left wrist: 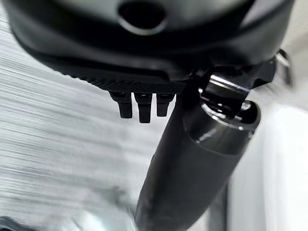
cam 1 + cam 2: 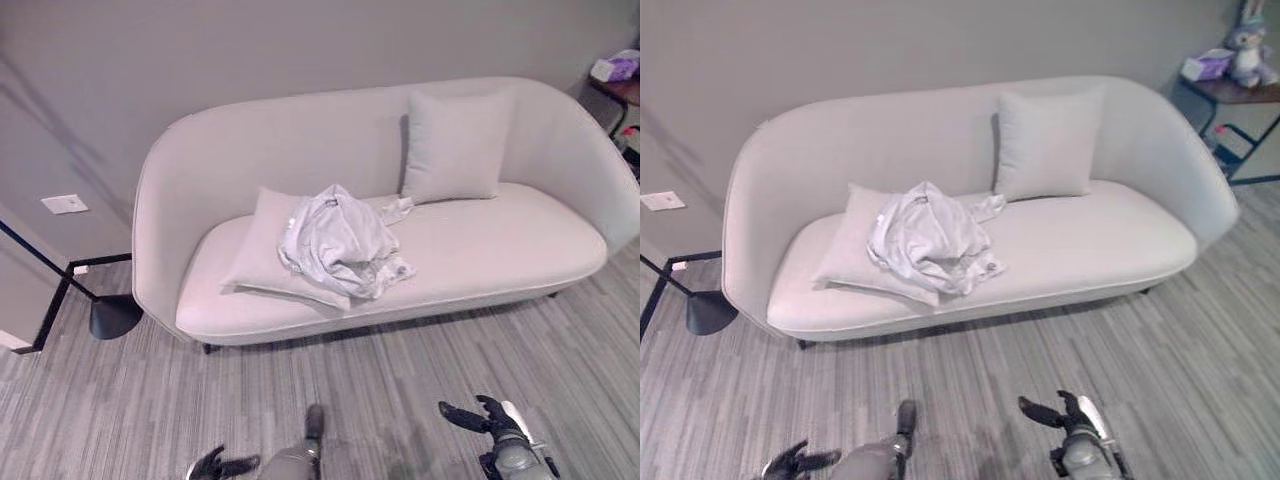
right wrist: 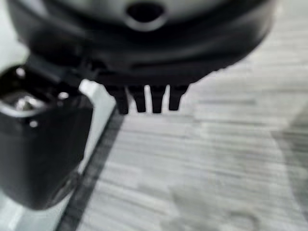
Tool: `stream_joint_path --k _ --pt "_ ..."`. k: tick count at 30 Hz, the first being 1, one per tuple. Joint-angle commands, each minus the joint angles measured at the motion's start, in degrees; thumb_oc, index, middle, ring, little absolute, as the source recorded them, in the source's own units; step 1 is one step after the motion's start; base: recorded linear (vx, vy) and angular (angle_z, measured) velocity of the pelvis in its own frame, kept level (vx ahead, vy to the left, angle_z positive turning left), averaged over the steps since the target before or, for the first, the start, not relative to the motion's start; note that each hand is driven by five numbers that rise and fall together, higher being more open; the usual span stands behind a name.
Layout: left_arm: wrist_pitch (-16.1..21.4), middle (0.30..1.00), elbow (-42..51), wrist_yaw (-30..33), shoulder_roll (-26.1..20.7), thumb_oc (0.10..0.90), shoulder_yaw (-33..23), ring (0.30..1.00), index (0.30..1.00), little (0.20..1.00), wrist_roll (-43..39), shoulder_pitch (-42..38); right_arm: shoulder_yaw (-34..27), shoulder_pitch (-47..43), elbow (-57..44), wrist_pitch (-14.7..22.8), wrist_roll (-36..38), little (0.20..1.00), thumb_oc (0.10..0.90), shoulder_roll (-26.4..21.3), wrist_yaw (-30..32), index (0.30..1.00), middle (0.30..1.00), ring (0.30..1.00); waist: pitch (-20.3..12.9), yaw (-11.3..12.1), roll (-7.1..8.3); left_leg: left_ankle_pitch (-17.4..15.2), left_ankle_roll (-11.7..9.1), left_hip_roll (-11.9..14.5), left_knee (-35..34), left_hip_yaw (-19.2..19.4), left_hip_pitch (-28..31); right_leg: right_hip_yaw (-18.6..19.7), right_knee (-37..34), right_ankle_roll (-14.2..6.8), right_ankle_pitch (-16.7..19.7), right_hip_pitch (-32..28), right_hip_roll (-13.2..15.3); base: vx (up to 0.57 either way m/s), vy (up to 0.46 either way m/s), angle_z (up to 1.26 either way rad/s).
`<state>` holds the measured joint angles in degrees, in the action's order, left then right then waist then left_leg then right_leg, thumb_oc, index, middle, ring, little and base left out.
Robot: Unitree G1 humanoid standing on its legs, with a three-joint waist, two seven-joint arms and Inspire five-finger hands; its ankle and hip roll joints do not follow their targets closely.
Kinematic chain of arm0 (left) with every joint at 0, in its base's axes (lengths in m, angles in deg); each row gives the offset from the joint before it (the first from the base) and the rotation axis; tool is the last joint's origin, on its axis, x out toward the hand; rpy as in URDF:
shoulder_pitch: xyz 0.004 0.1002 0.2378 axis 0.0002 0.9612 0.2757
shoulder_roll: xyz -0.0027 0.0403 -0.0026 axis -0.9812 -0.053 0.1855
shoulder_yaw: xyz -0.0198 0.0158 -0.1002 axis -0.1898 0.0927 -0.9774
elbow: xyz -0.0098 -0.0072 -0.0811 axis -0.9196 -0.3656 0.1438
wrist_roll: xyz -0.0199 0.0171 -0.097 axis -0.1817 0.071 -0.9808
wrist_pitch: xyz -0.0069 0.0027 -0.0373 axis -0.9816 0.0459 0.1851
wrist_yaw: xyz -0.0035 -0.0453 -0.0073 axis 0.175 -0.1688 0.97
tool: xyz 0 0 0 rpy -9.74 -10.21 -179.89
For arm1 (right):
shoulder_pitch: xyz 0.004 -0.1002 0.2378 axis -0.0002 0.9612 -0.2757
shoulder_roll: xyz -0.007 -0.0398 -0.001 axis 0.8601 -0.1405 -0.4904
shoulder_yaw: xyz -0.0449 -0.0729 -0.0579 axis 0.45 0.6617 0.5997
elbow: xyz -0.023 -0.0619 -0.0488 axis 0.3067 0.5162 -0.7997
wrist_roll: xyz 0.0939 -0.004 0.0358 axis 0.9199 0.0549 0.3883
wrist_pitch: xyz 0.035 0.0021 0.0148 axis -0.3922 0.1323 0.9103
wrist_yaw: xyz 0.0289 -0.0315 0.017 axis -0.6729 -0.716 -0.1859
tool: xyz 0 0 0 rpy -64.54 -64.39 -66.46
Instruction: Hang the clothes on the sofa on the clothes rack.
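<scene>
**Garment untouched on sofa; both hands empty and low**

Your left hand [image 2: 222, 465] and right hand [image 2: 478, 414] hang low over the striped grey floor [image 2: 420, 360], fingers loosely spread, holding nothing. The wrist views agree: short straight fingertips [image 1: 138, 107] with only floor past them.

The clothes [image 2: 338, 243], a crumpled pale grey bundle of soft, thin fabric, lie well ahead of both hands, somewhat nearer the left. They rest partly on a flat cushion [image 2: 258, 255] lying on the sofa [image 2: 520, 240] seat. A second, upright cushion [image 2: 456, 146] leans on the backrest, ahead of the right hand.

Risks, as judged from here:
- The bundle overlaps the flat cushion; a deep grasp could take the cushion with it.
- Limp, folded cloth offers no firm edge, so a shallow pinch may slip or lift one layer only.
- The smooth, rounded sofa front may block your reach.
- A black stand [image 2: 95, 300] rises ahead of and outside the left hand; I cannot confirm it is the rack.
</scene>
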<state>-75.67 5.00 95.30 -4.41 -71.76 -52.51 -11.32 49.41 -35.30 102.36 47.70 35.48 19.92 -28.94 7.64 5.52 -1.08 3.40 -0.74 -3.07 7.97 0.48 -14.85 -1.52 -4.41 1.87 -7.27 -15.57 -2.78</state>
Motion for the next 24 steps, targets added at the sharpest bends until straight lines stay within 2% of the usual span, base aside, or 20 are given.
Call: stream_joint_path --k 1,2,4,6,7,9,10,11,12,13,15,16,17,18,19,20,22,24 --pt "2.22 0.9 2.93 -0.08 -0.04 0.8 0.78 0.9 0.9 0.9 1.58 -0.96 -0.73 -0.89 -6.63 0.97 -5.47 0.9 0.8 0.3 1.86 0.9 0.9 0.9 -3.87 0.76 4.09 1.02 2.66 -2.35 -6.08 1.08 7.47 -0.86 14.81 -6.36 1.6 6.79 2.21 0.3 0.088 -0.21" --pt "2.2 0.9 3.46 -0.18 -0.36 0.8 0.06 0.9 0.9 0.9 1.32 -0.84 0.19 -1.48 -6.9 0.81 -6.3 0.9 0.8 0.85 1.02 0.9 0.9 0.9 -3.72 0.57 4.22 0.78 3.41 -2.61 -7.85 1.25 9.9 -1.8 21.45 -8.35 4.19 9.29 3.49 0.26 0.088 -0.24" --pt "2.13 0.9 4.77 -0.21 -0.96 0.8 0.12 0.9 0.9 0.9 2.42 -1.43 2.08 -2.1 -8.22 0.75 -9.25 0.9 0.8 0.96 0.5 0.9 0.9 0.9 -3.16 -0.47 3.33 0.29 4.48 -1.9 -9.61 0.89 13.3 -3.58 31.89 -10.23 8.59 14.01 4.72 0.19 0.08 -0.37" --pt "2.11 0.9 5.77 0.0 -1.49 0.8 1.16 0.9 0.9 0.9 4.63 -1.87 2.85 -2.36 -8.58 0.37 -12.41 0.9 0.8 1.27 1.38 0.9 0.9 0.9 -2.85 -0.96 2.57 -0.77 4.99 -1.18 -10.67 0.75 16.08 -6.4 37.53 -10.45 9.43 16.33 6.65 0.19 0.05 0.15" --pt "2.26 0.9 6.85 0.34 -1.62 0.8 2.06 0.9 0.9 0.9 5.68 -2.13 3.24 -2.43 -9.11 0.14 -13.75 0.9 0.8 1.23 1.92 0.9 0.9 0.9 -2.77 -0.89 2.38 -1.38 5.08 -0.77 -11.2 0.77 17.2 -8.46 37.71 -10.31 9.3 17.24 9.02 0.19 -0.007 0.59" --pt "2.46 0.9 8.41 0.5 -1.71 0.8 3.0 0.9 0.9 0.9 6.24 -2.34 3.25 -2.37 -10.91 -0.34 -15.28 0.9 0.8 0.42 2.32 0.9 0.9 0.9 -2.52 -1.2 1.82 -2.34 4.47 0.31 -11.91 -0.1 18.91 -11.43 33.91 -8.67 6.57 18.63 13.15 0.18 -0.104 0.36" --pt "2.59 0.9 8.39 0.38 -1.67 0.8 3.37 0.9 0.9 0.9 6.78 -2.41 3.02 -2.28 -11.65 -0.48 -15.8 0.9 0.8 -0.33 2.39 0.9 0.9 0.9 -2.55 -1.46 1.62 -2.78 4.03 0.82 -12.06 -0.68 19.36 -11.66 30.41 -8.23 6.05 18.93 14.52 0.19 -0.282 0.14" --pt "2.71 0.9 7.78 0.84 -1.74 0.8 4.09 0.9 0.9 0.9 8.38 -2.64 2.01 -2.02 -13.39 -0.81 -17.12 0.9 0.8 -2.07 2.94 0.9 0.9 0.9 -2.47 -2.14 2.19 -3.84 2.92 1.1 -12.28 -1.99 19.62 -8.68 20.83 -9.0 8.07 19.65 17.23 0.13 -0.226 0.26" --pt "2.72 0.9 7.76 0.86 -1.72 0.8 4.13 0.9 0.9 0.9 8.41 -2.64 1.95 -1.93 -13.49 -0.86 -17.16 0.9 0.8 -2.09 2.91 0.9 0.9 0.9 -2.42 -2.08 2.08 -3.95 2.93 1.18 -12.25 -1.97 19.77 -8.75 20.33 -9.04 8.27 19.26 17.1 0.15 -0.269 0.4" --pt "2.87 0.9 7.12 1.14 -1.74 0.8 4.29 0.9 0.9 0.9 9.31 -2.85 1.46 -1.77 -14.27 -0.96 -17.74 0.9 0.8 -2.86 3.09 0.9 0.9 0.9 -2.44 -2.42 2.68 -4.58 2.38 1.19 -12.45 -2.56 20.14 -6.45 14.66 -10.2 11.02 18.87 18.63 0.13 -0.203 0.4" --pt "2.88 0.9 5.63 1.55 -1.95 0.8 3.94 0.9 0.9 0.9 10.47 -3.13 0.12 -0.81 -15.28 -1.07 -18.97 0.9 0.8 -4.42 3.08 0.9 0.9 0.9 -2.63 -3.31 3.82 -5.95 1.3 1.8 -12.97 -4.16 21.17 -1.29 8.02 -12.37 16.98 19.91 21.62 0.15 -0.259 0.25" --pt "2.9 0.9 5.6 1.55 -1.93 0.8 3.96 0.9 0.9 0.9 10.49 -3.13 0.07 -0.71 -15.37 -1.11 -18.99 0.9 0.8 -4.46 3.05 0.9 0.9 0.9 -2.6 -3.2 3.76 -6.05 1.32 1.84 -12.97 -4.08 21.29 -1.27 7.69 -12.42 17.14 19.68 21.56 0.14 -0.218 0.21" --pt "2.98 0.9 5.23 1.54 -1.95 0.8 3.45 0.9 0.9 0.9 10.48 -2.83 -0.61 -0.09 -15.83 -1.11 -19.69 0.9 0.8 -5.27 3.19 0.9 0.9 0.9 -2.75 -3.57 4.38 -6.86 0.73 2.4 -12.97 -4.54 22.08 1.25 5.84 -13.14 19.34 20.15 22.08 0.21 -0.299 0.24" --pt "3.39 0.9 4.8 1.29 -2.41 0.8 2.86 0.9 0.9 0.9 11.11 -2.42 -1.65 0.93 -16.36 -0.81 -20.44 0.9 0.8 -6.51 3.12 0.9 0.9 0.9 -3.34 -3.46 5.83 -7.82 -0.16 3.15 -12.97 -5.03 22.74 1.93 2.82 -14.25 19.66 19.28 22.11 0.21 -0.302 0.21" --pt "3.4 0.9 4.8 1.28 -2.43 0.8 2.94 0.9 0.9 0.9 11.11 -2.37 -1.74 1.1 -16.48 -0.84 -20.47 0.9 0.8 -6.5 3.09 0.9 0.9 0.9 -3.27 -3.57 5.82 -7.86 -0.17 3.17 -12.97 -5.22 22.89 1.65 2.56 -14.24 19.69 18.87 22.13 0.29 -0.535 0.37" --pt "3.03 0.9 3.41 1.4 -2.93 0.8 0.53 0.9 0.9 0.9 11.02 -1.17 -1.59 1.29 -16.31 -0.26 -20.34 0.9 0.8 -6.24 2.55 0.9 0.9 0.9 -4.02 -3.16 7.83 -8.05 -1.91 5.87 -12.97 -5.63 23.56 1.6 2.15 -14.87 19.04 17.87 20.31 0.22 -0.469 0.36" --pt "3.61 0.9 3.02 1.55 -2.2 0.8 -0.52 0.9 0.9 0.9 9.52 -0.24 -1.08 1.26 -16.59 0.51 -20.5 0.9 0.8 -6.91 2.44 0.9 0.9 0.9 -4.96 -2.69 7.51 -7.69 -3.43 8.86 -12.97 -6.35 23.1 0.51 0.09 -13.98 17.26 16.74 17.7 0.18 -0.399 0.29" --pt "3.73 0.9 2.64 1.47 -1.52 0.8 -0.25 0.9 0.9 0.9 9.81 0.24 -1.15 1.02 -16.37 0.96 -20.03 0.9 0.8 -7.03 2.55 0.9 0.9 0.9 -5.31 -2.62 7.15 -7.39 -4.02 9.99 -12.97 -6.51 22.69 -0.17 -0.49 -13.66 16.47 16.21 16.73 0.07 -0.191 0.05"
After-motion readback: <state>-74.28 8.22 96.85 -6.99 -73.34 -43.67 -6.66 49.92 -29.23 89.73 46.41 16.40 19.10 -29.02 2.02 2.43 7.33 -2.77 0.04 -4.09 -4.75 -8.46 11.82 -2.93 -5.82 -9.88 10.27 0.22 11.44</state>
